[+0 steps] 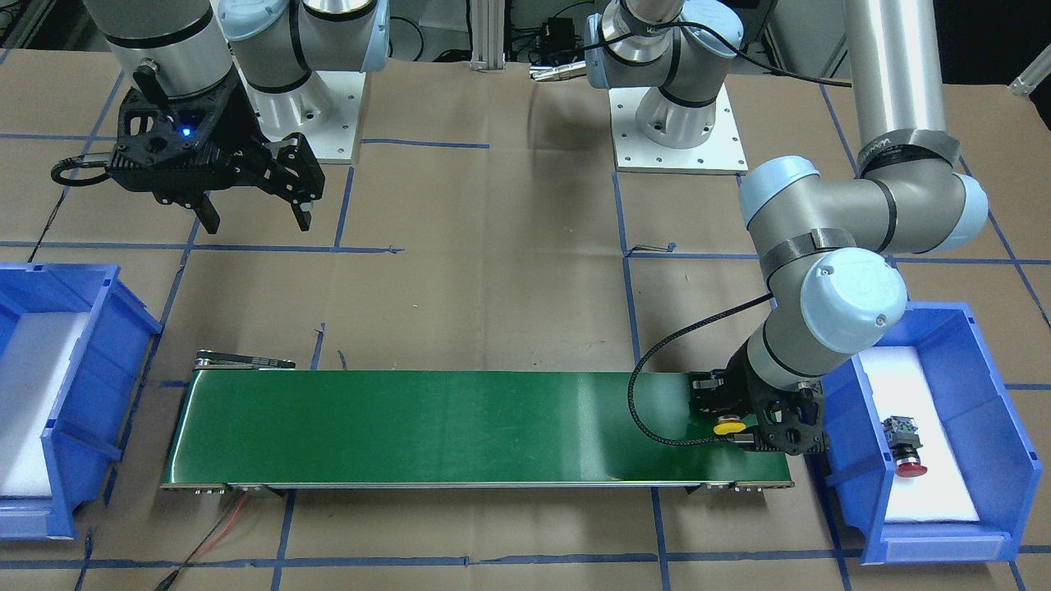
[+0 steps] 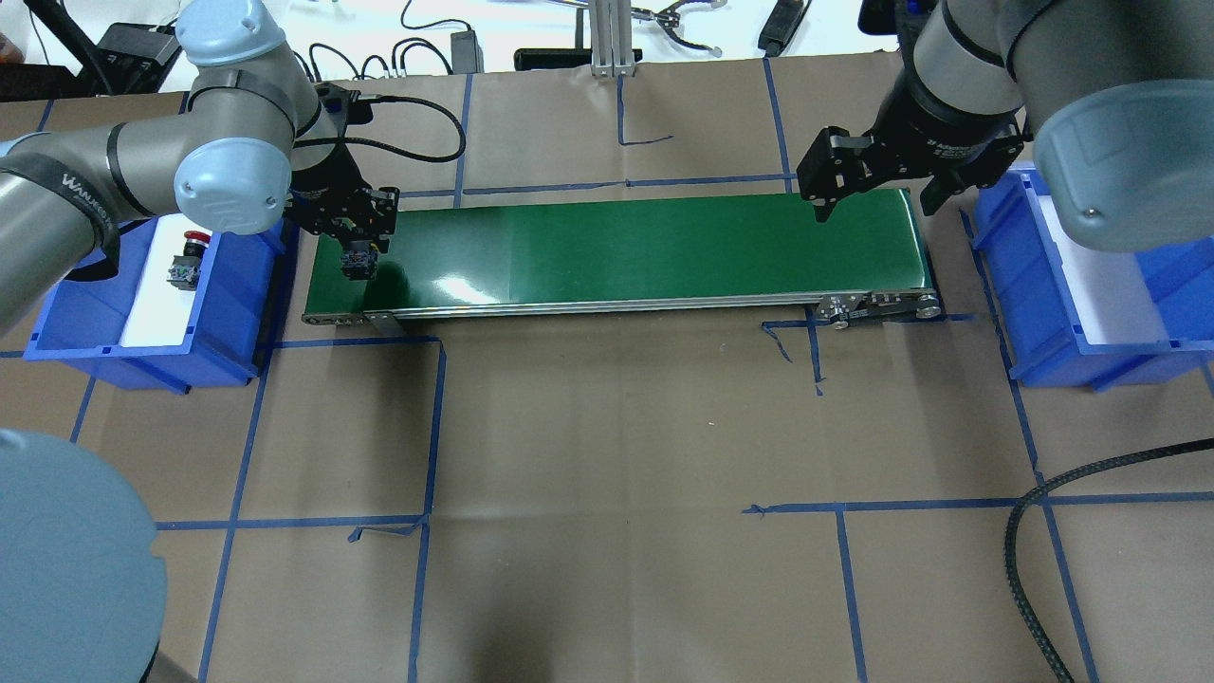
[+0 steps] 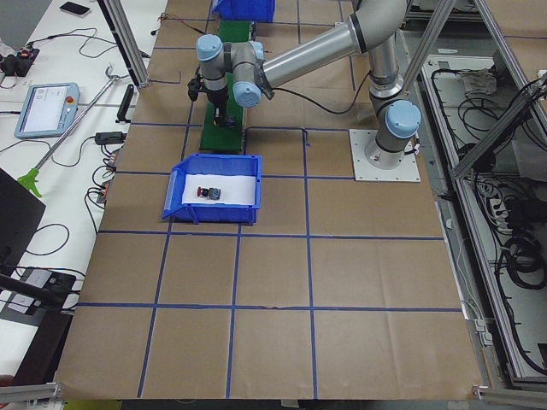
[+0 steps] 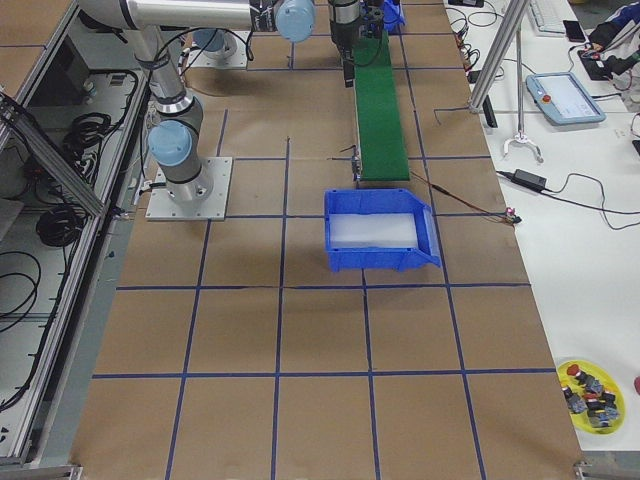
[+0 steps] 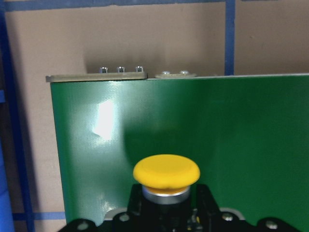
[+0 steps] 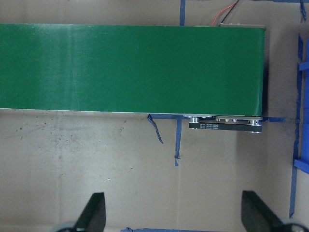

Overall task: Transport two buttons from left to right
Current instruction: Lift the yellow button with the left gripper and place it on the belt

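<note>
Yellow button (image 5: pixel 166 171) is clamped in the left hand (image 1: pixel 739 431) by its black collar. The cap sticks out forward, low over the left end of the green belt (image 1: pixel 460 427); can't tell if it touches the belt. Red button (image 1: pixel 906 447) lies on its side on white padding in the left blue bin (image 1: pixel 1014 443), just beside that belt end. Both look light, rigid plastic. Caps are smooth and rounded, so likely slippery; better to grip across the collar or the squarish block behind it than on the cap. Right hand (image 1: pixel 254 220) is open, holding nothing, hovering high above the counter (image 1: pixel 493 287) near the belt's right end. Right blue bin (image 1: pixel 90 386) sits just past that end. Judged: yellow button is mid-transfer, red one not yet started.
</note>
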You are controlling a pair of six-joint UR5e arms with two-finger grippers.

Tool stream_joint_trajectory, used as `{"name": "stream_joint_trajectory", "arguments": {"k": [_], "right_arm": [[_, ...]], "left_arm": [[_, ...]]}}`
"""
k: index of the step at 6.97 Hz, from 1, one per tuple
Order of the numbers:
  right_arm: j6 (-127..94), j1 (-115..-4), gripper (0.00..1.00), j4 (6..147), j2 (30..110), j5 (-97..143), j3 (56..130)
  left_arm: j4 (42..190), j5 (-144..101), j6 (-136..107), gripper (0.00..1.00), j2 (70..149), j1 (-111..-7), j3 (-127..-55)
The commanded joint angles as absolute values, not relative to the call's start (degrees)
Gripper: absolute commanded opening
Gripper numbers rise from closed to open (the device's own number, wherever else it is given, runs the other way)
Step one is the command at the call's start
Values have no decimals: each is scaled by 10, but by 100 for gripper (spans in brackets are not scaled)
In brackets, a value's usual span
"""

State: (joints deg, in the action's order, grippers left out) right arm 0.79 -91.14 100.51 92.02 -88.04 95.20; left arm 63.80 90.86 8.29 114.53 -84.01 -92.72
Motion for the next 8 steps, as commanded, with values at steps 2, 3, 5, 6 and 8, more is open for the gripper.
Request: {"name": "stream_joint_trajectory", "arguments": {"k": [2,3,5,6,8], "right_arm": [[8,-911,100,1005,920,-880,953],[8,-911,100,1005,920,-881,953],[8,-911,100,1005,920,-880,953],[8,-911,100,1005,920,-880,953],[8,-911,100,1005,920,-880,953]], "left_arm": [[630,907,84,99,1154,-839,-927],[631,910,84,99,1153,-839,-919],[645,910,84,100,1133,-836,-904],[677,910,84,100,1113,-835,-887],[783,908,84,100,1084,-836,-824]]}}
